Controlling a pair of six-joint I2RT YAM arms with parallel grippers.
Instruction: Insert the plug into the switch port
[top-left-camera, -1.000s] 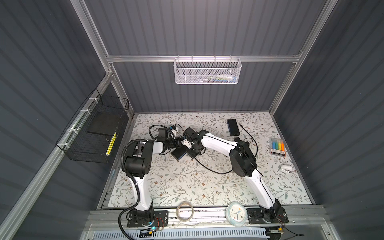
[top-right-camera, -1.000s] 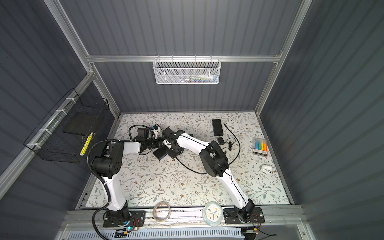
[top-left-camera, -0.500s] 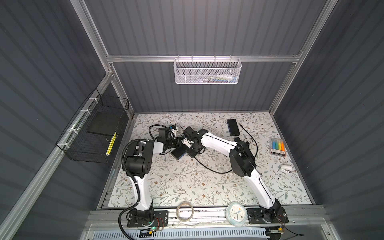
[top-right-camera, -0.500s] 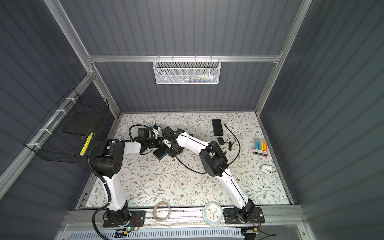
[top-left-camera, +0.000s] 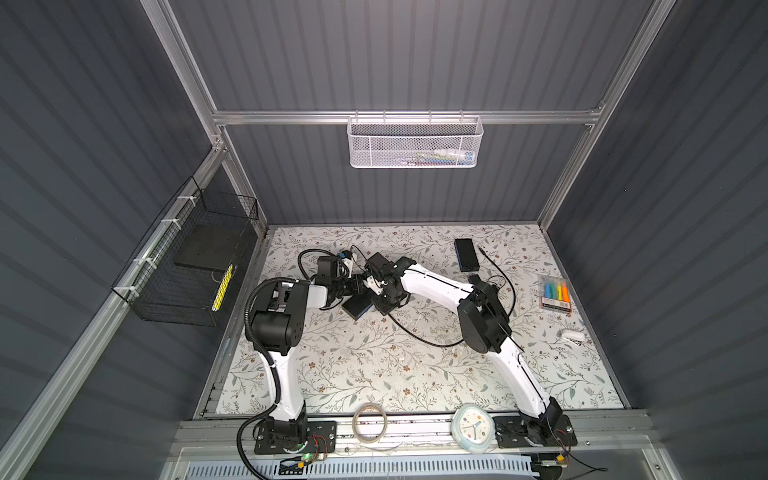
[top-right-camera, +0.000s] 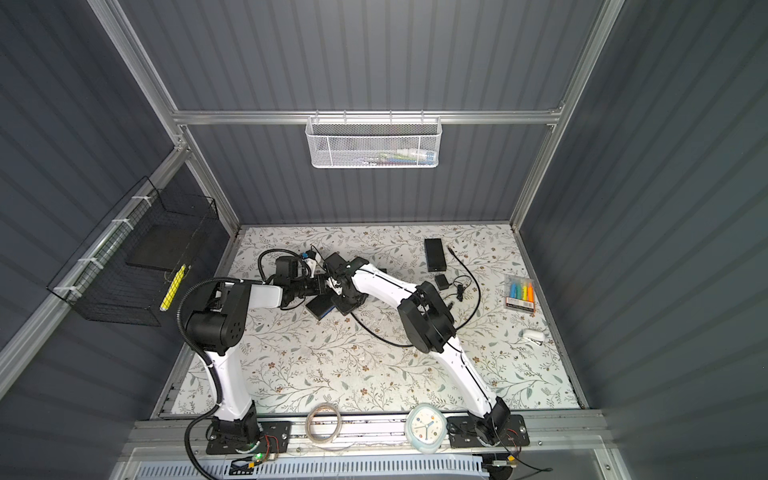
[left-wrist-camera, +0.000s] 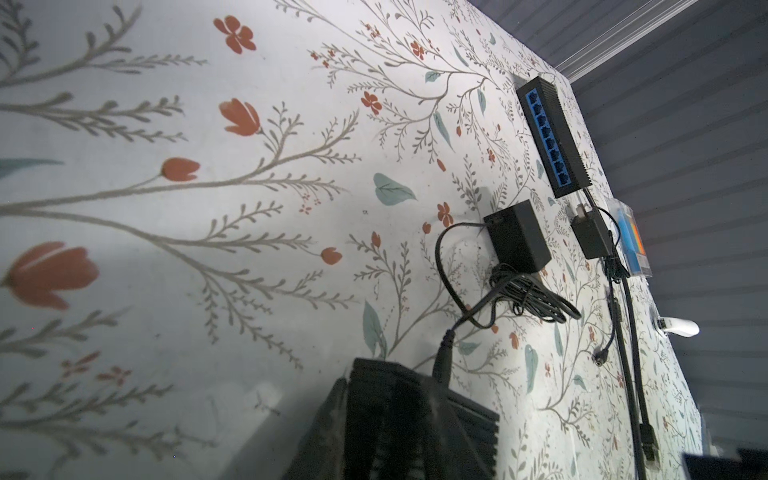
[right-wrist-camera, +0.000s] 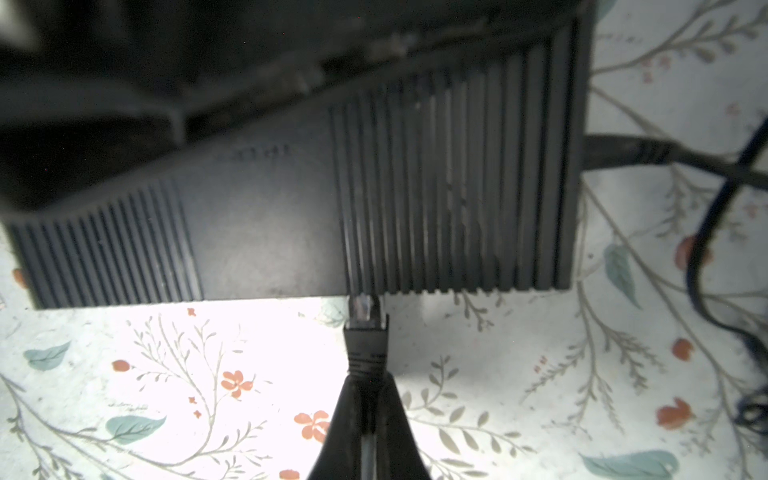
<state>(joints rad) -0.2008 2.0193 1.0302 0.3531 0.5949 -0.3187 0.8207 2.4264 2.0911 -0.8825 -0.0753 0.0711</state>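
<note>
Insertion step: plug (right-wrist-camera: 365, 332) pinched tight in right gripper (right-wrist-camera: 368, 388), clear tip at switch (right-wrist-camera: 266, 232) edge, port hidden; left gripper (top-left-camera: 355, 287) beside switch, grip impossible to tell. Next, probably: square up, push straight

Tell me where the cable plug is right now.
In the right wrist view the plug sits pinched in the right gripper, its tip at the edge of the black switch; in both top views that is left of centre on the floral mat.
</note>
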